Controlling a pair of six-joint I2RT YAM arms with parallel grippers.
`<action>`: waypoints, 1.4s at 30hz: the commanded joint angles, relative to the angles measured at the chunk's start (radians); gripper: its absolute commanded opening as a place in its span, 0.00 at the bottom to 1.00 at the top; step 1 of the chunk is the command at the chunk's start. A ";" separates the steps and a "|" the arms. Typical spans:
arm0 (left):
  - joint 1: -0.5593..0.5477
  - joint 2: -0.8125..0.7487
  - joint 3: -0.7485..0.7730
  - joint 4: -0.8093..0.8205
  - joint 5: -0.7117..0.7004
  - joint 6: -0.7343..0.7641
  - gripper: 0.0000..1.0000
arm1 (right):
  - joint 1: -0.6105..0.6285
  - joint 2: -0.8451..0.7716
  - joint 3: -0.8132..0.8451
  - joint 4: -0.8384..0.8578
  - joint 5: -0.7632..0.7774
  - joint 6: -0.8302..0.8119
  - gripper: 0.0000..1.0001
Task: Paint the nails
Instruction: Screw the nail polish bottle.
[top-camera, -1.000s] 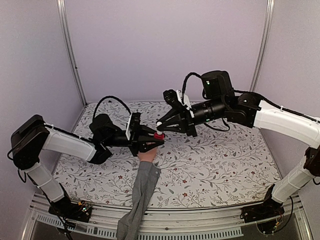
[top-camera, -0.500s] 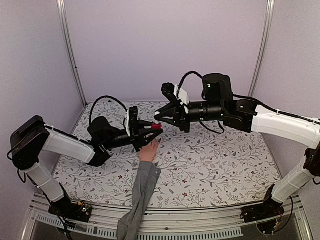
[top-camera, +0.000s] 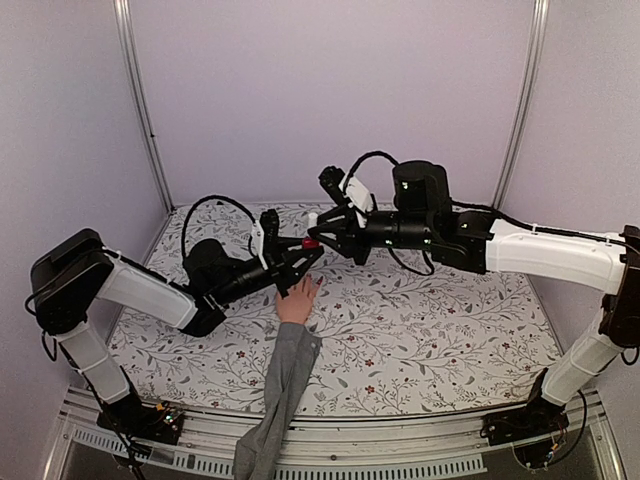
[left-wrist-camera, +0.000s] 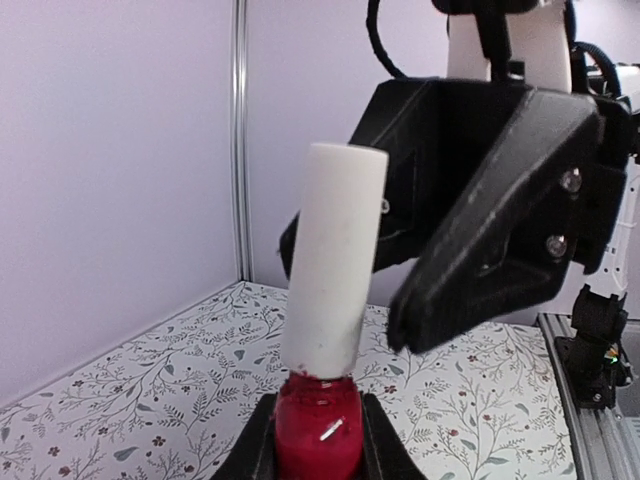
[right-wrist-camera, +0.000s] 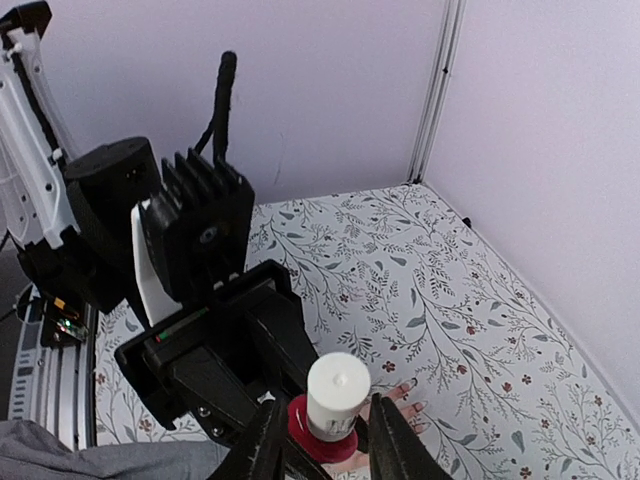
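My left gripper (left-wrist-camera: 317, 445) is shut on the small red polish bottle (left-wrist-camera: 317, 430) and holds it upright in the air, its white cap (left-wrist-camera: 333, 260) still on. In the top view the bottle (top-camera: 311, 243) hangs above the peach mannequin hand (top-camera: 297, 300) with its grey sleeve (top-camera: 280, 390). My right gripper (right-wrist-camera: 326, 438) is open, its fingers (right-wrist-camera: 381, 436) on either side of the cap (right-wrist-camera: 338, 385) with a gap on the left side. The hand's nails (right-wrist-camera: 411, 382) show below the bottle, pale and tiny.
The hand lies on a floral tablecloth (top-camera: 430, 320) inside lilac walls with metal corner posts (top-camera: 140, 110). The left arm's black wrist body (right-wrist-camera: 200, 230) fills the left of the right wrist view. Both arms meet over the table's middle-left.
The left gripper has moved the bottle slightly back. The right gripper has followed it back and stays around the cap.
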 joint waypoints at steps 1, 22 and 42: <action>0.012 -0.031 0.006 0.026 0.009 0.018 0.00 | -0.017 -0.009 -0.027 -0.043 0.003 0.005 0.34; 0.048 -0.024 0.136 -0.206 0.729 0.012 0.00 | -0.047 -0.102 -0.010 -0.169 -0.564 -0.183 0.50; 0.044 0.006 0.171 -0.195 0.739 -0.033 0.00 | -0.033 -0.079 0.006 -0.190 -0.511 -0.204 0.10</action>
